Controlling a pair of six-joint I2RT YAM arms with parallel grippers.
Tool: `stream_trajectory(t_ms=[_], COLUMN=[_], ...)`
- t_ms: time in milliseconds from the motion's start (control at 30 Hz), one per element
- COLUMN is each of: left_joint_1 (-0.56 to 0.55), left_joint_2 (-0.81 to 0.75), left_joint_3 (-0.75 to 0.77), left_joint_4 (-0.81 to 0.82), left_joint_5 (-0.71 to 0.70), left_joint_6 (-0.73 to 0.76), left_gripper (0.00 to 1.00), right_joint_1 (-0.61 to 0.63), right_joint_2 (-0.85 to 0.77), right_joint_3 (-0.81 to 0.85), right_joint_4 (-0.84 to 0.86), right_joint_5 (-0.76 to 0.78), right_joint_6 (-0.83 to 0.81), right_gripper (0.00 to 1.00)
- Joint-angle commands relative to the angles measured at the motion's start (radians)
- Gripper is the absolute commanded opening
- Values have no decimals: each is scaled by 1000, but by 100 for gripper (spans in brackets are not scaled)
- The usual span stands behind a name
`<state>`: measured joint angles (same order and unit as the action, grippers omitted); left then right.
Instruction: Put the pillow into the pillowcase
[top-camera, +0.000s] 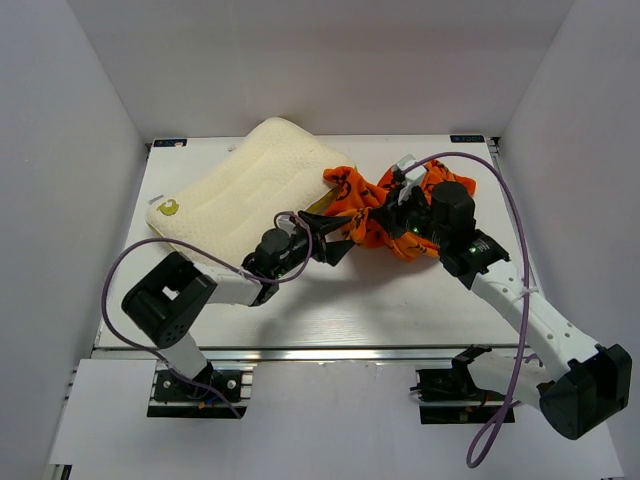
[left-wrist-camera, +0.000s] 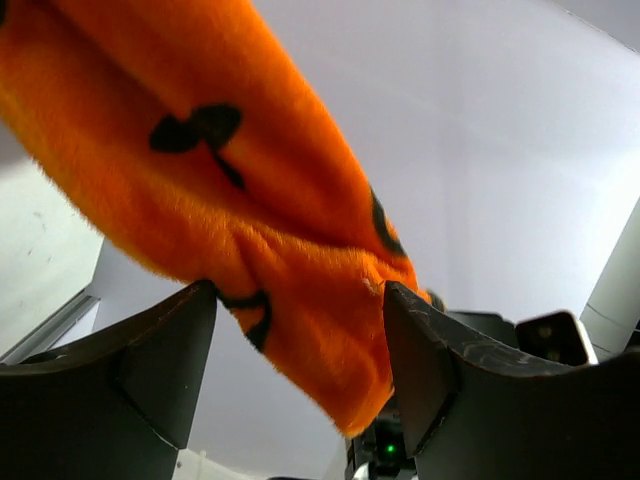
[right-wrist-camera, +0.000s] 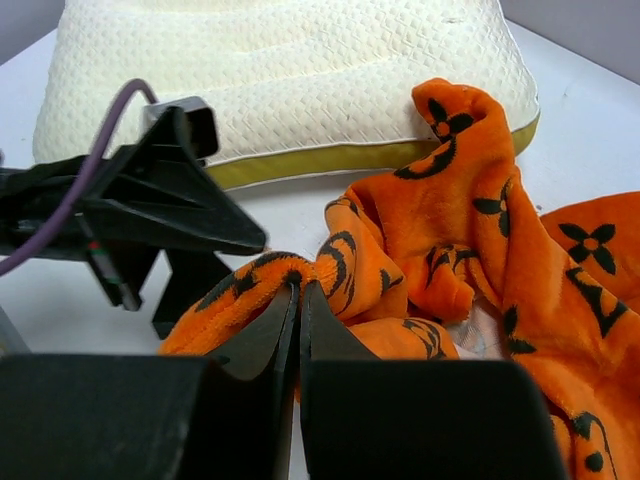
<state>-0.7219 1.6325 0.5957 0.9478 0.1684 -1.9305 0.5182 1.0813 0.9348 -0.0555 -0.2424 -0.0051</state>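
At the back middle of the surface (top-camera: 400, 310), the pillowcase (top-camera: 372, 205) sits in a crumpled heap, touching the right corner of the pillow (top-camera: 240, 190). It's floppy, light plush, so I reckon it'll sag shut unless it's held at the opening hem, which I can't spot in this mess. The pillow looks like thick springy foam, bulky but not heavy, and is best shoved in by a short end. My right jaws are pinched tight on a fold of the pillowcase. My left jaws are spread wide with a fold running between the tips. One pillow, one pillowcase.
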Motion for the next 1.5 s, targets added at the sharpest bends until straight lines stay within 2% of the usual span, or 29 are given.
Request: stream_trajectory(t_ms=[0, 233, 367, 567, 733, 933, 1133, 1233, 1400, 1467], left_joint_1=[3, 1, 1, 1, 1, 1, 1, 1, 24, 45], left_joint_2=[38, 92, 64, 21, 50, 96, 144, 167, 150, 132], left_joint_3=[73, 95, 76, 65, 93, 139, 176, 185, 158, 139], left_joint_4=[51, 49, 60, 19, 19, 22, 49, 65, 106, 102], left_joint_5=[23, 56, 56, 49, 69, 82, 77, 74, 63, 85], left_joint_6=[-28, -50, -61, -68, -82, -96, -111, -116, -114, -99], left_gripper=[77, 70, 71, 75, 78, 75, 62, 51, 17, 8], right_joint_1=[-3, -1, -3, -1, -1, -1, -1, -1, -1, -1], right_joint_2=[-35, -52, -50, -43, -34, -35, -52, -64, -92, -107], right_joint_3=[1, 2, 7, 4, 6, 4, -8, -21, -42, -53], right_joint_4=[45, 86, 103, 106, 102, 97, 83, 77, 72, 63], right_joint_5=[-23, 11, 69, 43, 35, 22, 6, 6, 25, 32], right_joint_6=[30, 25, 10, -9, -3, -3, 20, 8, -61, -101], right_gripper=[0, 0, 0, 0, 0, 0, 0, 0, 0, 0])
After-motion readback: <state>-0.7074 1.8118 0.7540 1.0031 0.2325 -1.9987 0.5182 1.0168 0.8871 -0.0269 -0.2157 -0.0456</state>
